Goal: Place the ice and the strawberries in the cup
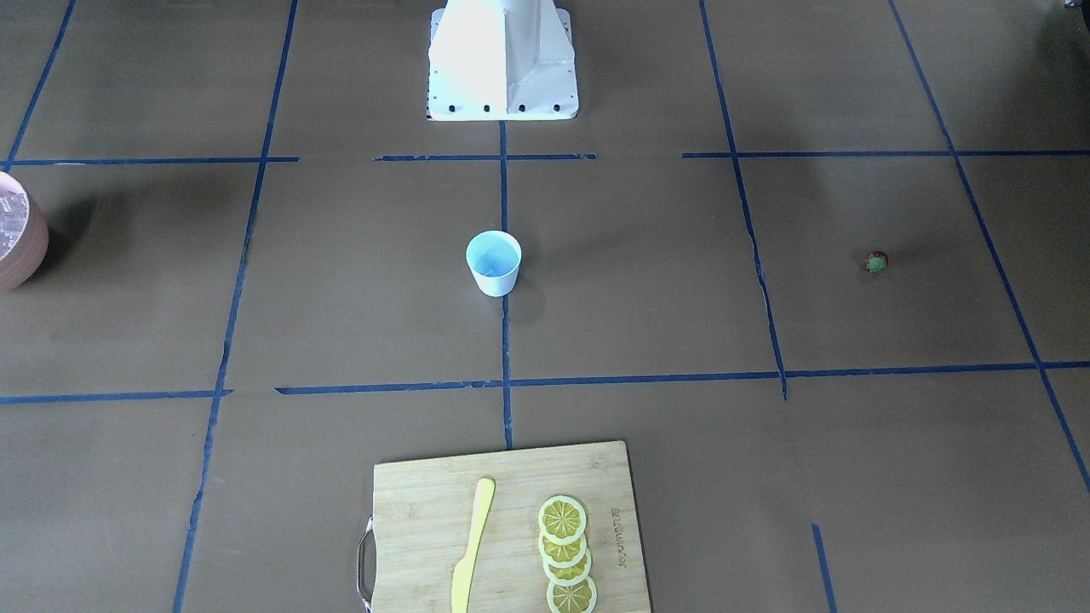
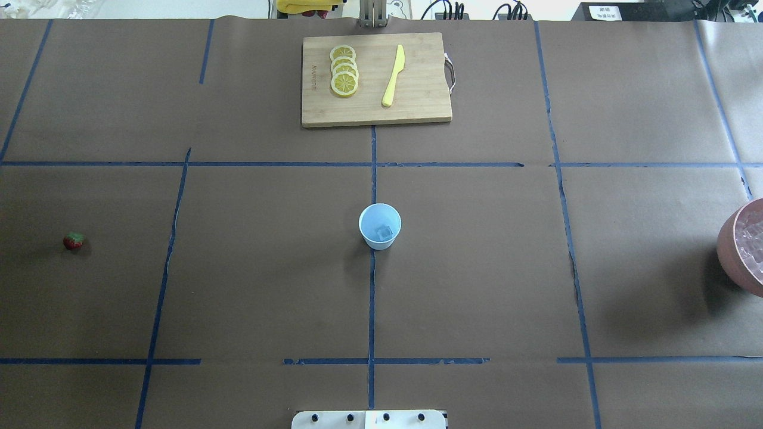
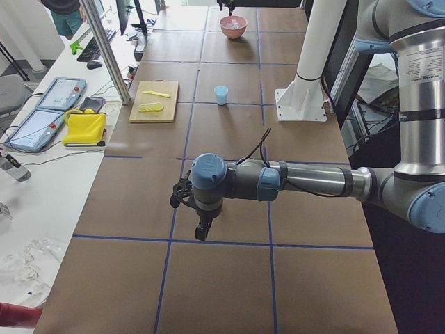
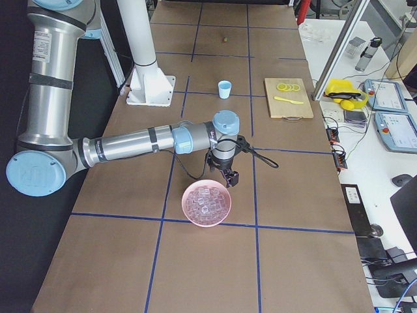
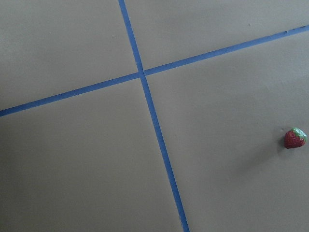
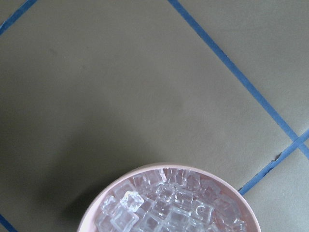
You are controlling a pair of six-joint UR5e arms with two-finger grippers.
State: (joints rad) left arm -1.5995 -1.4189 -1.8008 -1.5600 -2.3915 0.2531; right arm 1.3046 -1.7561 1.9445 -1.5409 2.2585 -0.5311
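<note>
Ice (image 6: 169, 208) fills the pink bowl (image 2: 730, 253) at the right edge of the counter (image 2: 268, 286), and one cube seems to lie already in the cup (image 2: 380, 226) at the counter's middle. I judge the cubes light, hard and slick, so a topmost one is best pinched across two flat faces. The strawberry (image 5: 294, 138) lies alone near the left edge; tiny, tapered and apt to roll, it wants a gentle hold across its widest red part. The right claw (image 4: 229, 177) hangs just beside the bowl, the left claw (image 3: 201, 229) over the counter; whether either is spread I cannot tell.
</note>
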